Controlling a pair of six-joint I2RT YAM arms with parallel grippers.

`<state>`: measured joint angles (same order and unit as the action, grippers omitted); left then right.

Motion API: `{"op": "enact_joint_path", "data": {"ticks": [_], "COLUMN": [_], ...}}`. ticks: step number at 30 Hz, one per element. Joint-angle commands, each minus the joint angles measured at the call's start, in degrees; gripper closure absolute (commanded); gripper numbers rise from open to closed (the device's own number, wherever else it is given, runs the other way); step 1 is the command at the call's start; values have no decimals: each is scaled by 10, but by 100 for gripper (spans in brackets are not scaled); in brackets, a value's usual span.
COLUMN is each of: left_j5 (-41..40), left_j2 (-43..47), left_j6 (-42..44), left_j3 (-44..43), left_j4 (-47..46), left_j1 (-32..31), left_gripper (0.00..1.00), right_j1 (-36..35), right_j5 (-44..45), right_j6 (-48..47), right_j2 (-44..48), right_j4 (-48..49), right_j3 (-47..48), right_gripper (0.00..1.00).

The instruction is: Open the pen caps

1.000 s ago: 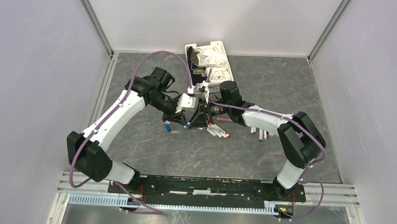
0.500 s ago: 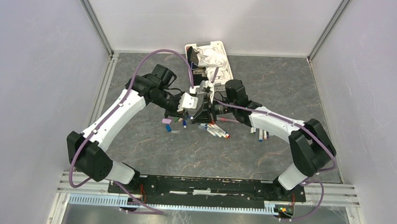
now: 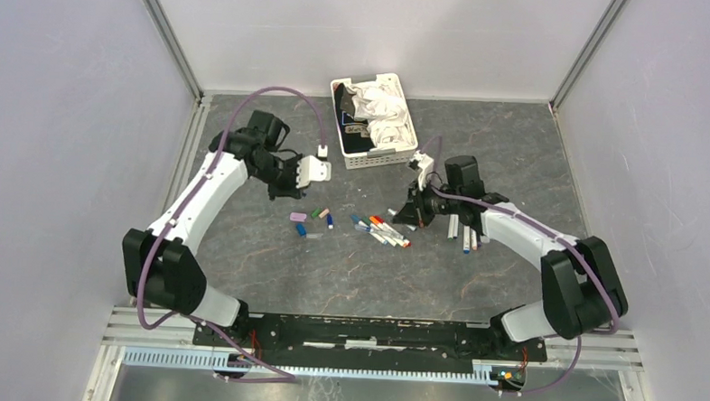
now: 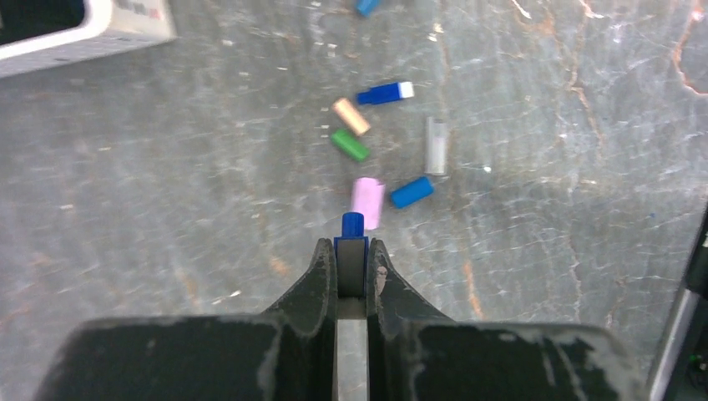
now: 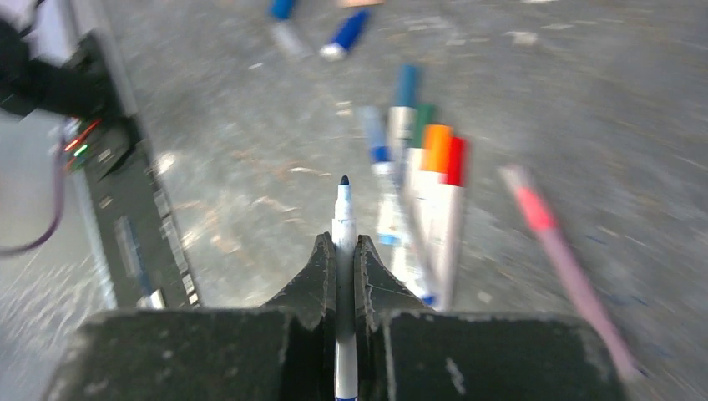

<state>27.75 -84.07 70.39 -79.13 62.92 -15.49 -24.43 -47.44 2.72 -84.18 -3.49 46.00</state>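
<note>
A moment ago my two claws were pressed together over the middle of the counter [image 3: 516,153]; now they have drawn well apart, and the pull has done its work. My left claw [image 4: 351,242] is closed tight on a blue cap [image 4: 352,224], whose end pokes out just past the fingertips. My right claw [image 5: 343,242] is clamped shut on the white pen [image 5: 343,209] that the cap came from, and its dark blue tip stands bare and points out ahead. I judge that this pen is opened, and what remains is to set both pieces down and fetch the next one. Below my left claw lie the loose caps [image 4: 366,202], pink, blue, green, tan and a pale one, scattered near each other on the grey stone. Ahead of my right claw is a row of pens [image 5: 426,192] lying side by side, with blue, green, orange and red ends, and a pink pen [image 5: 543,225] lies apart to the right. From here I cannot tell which of them are still capped. The white basket [image 3: 385,157] stands at the far side with crumpled white stuff in it. There is a dark label inside it, but its print is too small to read, and I see no brand on the pens.
</note>
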Motion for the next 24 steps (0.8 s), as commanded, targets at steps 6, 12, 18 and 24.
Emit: {"op": "enact_joint_path", "data": {"ticks": [6, 12, 18, 24], "left_j5": [50, 31, 28, 35], "left_j2": [-43, -84, -92, -79], "left_j6": [-104, -136, -154, -166], "left_j3": [172, 177, 176, 158], "left_j4": [-186, -219, -231, -221], "left_j1": [-12, -18, -24, -24], "left_gripper": [98, 95, 55, 42], "right_j1": [76, 81, 82, 84], "right_j5": [377, 471, 531, 553], "right_j6": [72, 85, 88, 81], "right_j2": [89, 105, 107, 106], "right_j4": [4, 18, 31, 51], "right_j3": [-64, -107, -134, -140], "right_gripper": [100, 99, 97, 94]}}
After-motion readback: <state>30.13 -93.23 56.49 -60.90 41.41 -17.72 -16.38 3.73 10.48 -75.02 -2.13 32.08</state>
